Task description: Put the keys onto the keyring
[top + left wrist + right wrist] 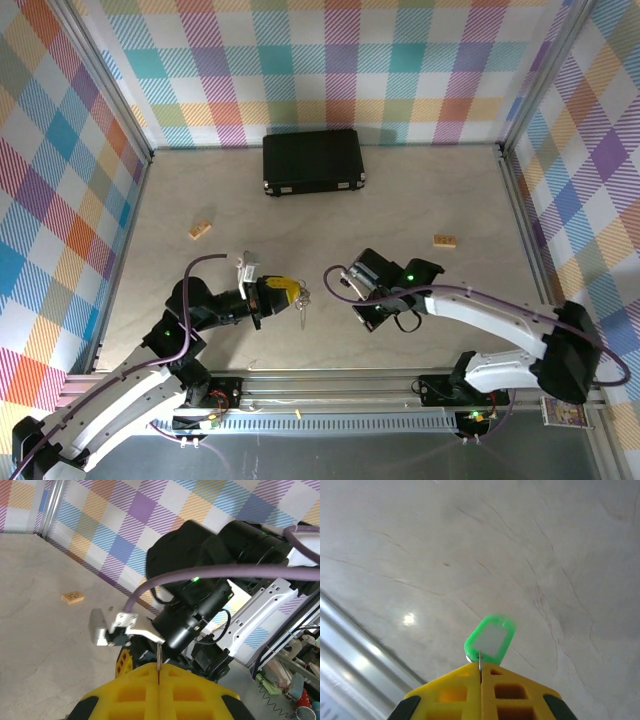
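Observation:
My left gripper (290, 290) hovers above the table's near middle, its yellow fingers (130, 695) shut on a thin silver wire (158, 655) seen edge-on, the keyring. Small silver pieces (302, 298) hang just beyond the fingertips. A short gap to the right is my right arm's wrist (385, 285), whose black body fills the space ahead of the left gripper. My right gripper (480, 666) points down at the table, shut on the thin wire of the green key (490, 639) tag. The tag hangs just off its tips.
A black rectangular case (313, 161) lies at the back middle. One small wooden block (200, 229) sits left of centre and another (444, 240) at right. An aluminium rail (330, 385) runs along the near edge. Plaid walls close the sides.

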Controlling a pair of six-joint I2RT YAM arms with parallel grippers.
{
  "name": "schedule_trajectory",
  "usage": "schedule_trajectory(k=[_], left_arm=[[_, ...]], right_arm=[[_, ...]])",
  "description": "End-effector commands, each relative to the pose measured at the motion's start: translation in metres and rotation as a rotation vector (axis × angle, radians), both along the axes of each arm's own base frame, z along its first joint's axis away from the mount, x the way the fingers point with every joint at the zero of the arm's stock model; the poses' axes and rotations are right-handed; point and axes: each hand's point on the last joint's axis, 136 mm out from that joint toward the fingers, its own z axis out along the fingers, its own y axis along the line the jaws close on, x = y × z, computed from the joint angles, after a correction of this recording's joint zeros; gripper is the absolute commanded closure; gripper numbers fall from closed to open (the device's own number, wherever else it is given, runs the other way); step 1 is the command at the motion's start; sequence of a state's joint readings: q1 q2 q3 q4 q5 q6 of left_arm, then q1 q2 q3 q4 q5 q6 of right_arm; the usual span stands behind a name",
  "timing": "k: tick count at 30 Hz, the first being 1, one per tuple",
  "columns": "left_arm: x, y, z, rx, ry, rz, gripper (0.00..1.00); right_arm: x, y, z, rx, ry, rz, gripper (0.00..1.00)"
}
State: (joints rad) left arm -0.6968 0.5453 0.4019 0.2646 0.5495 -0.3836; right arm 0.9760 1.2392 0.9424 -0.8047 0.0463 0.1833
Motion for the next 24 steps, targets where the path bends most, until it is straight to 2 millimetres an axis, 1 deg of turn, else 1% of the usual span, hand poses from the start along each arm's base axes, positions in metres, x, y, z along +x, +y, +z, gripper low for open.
schedule_trajectory(k=[1, 3, 6, 9, 14, 18, 23, 24], left_arm=[[-0.004, 0.003, 0.028, 0.005, -0.078, -0.012, 1.0], [-0.006, 0.002, 0.031, 0.029, -0.088, -0.024, 1.0], [-0.01, 0.0, 0.037, 0.069, -0.109, -0.055, 1.0], [-0.014, -0.003, 0.042, 0.101, -0.125, -0.094, 1.0], [-0.021, -0.007, 0.049, 0.165, -0.175, -0.152, 1.0], [-0.021, -0.008, 0.048, 0.227, -0.216, -0.172, 1.0], [-0.023, -0.008, 0.051, 0.263, -0.269, -0.188, 1.0], [-0.024, -0.008, 0.047, 0.292, -0.255, -0.205, 1.0]], right_arm=[[-0.01, 0.023, 0.047, 0.199, -0.086, 0.172, 1.0], [-0.015, 0.028, 0.078, 0.284, -0.134, 0.225, 1.0], [-0.023, 0.032, 0.114, 0.368, -0.179, 0.299, 1.0], [-0.032, 0.038, 0.142, 0.421, -0.187, 0.378, 1.0], [-0.039, 0.047, 0.178, 0.466, -0.222, 0.49, 1.0], [-0.038, 0.054, 0.195, 0.481, -0.231, 0.528, 1.0], [-0.039, 0.058, 0.197, 0.442, -0.236, 0.542, 1.0], [-0.04, 0.059, 0.198, 0.435, -0.246, 0.553, 1.0]])
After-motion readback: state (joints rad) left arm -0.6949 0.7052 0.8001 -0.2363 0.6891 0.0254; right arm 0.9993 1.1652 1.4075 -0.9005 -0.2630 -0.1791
